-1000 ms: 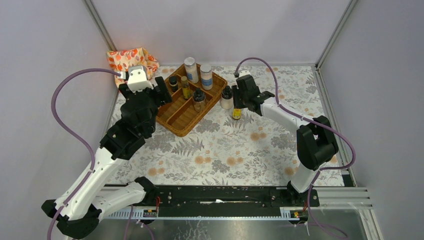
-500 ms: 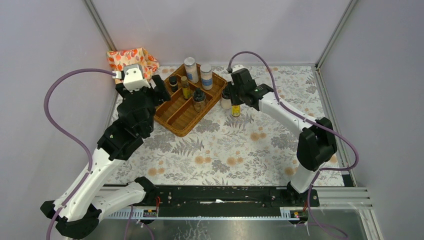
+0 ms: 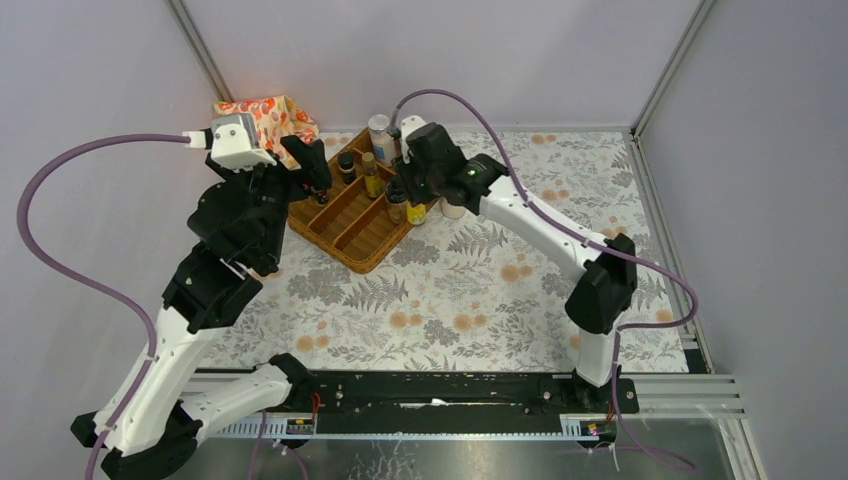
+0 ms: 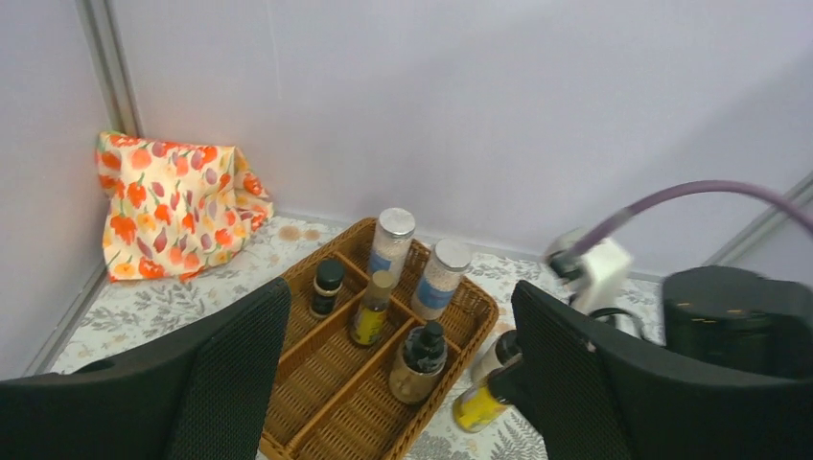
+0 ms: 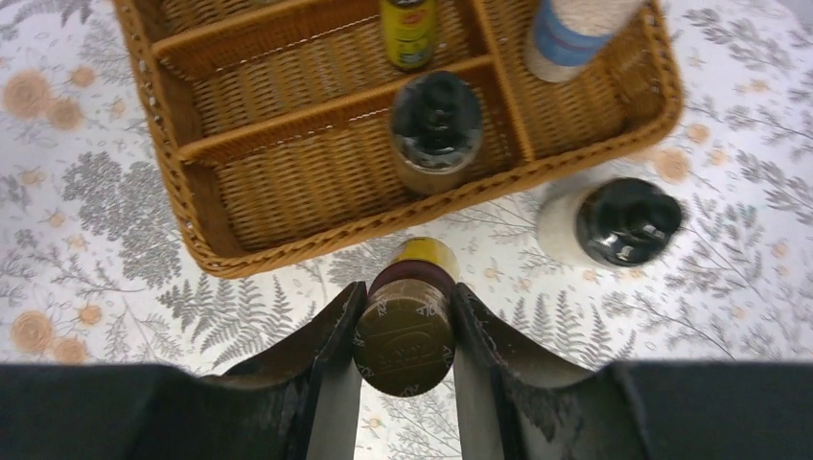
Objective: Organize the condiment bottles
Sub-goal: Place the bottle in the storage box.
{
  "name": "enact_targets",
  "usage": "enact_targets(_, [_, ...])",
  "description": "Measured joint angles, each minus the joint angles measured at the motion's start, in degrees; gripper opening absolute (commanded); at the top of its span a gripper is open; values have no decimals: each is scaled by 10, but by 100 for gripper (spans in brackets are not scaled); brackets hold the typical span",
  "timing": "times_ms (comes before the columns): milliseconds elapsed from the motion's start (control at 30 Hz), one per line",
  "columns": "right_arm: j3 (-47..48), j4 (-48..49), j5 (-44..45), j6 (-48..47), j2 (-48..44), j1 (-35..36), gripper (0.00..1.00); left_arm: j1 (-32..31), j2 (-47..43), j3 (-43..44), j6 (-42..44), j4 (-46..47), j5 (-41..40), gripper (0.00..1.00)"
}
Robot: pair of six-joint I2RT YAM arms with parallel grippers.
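Two fingers of the right gripper (image 5: 405,302) are closed tight on the cap of a yellow bottle (image 5: 403,335). It is held upright just outside the tray (image 5: 206,244), near its rim. Six more bottles (image 4: 372,309) stand inside the tray, and one black-capped jar (image 5: 623,220) stands beside it. The left gripper (image 4: 400,292) hangs wide open and empty by the tray's left end.

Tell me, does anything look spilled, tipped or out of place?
Nothing spilled or tipped. A black-capped jar stands outside the tray, and the right jaws grip a yellow bottle beside it; neither is sorted yet.
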Motion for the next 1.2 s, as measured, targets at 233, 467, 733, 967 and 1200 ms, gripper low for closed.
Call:
enact_targets(233, [100,-32,-38,-13,89,40,0,0,-1,29,3,-9,35,91])
enact_targets(467, [223,-38,-81,-23,181,74,0,0,-5,34,3,-15,57,91])
enact_targets(733, [272,-21,-116,-47,239,77,0,0,-3,35,2,-28,65,91])
enact_targets(967, [270,30,-128,-56,261,77,0,0,-6,33,-2,-32,69,91])
enact_targets(1200, [292,68,-129,-60,273,77,0,0,-20,25,-10,-49,69,91])
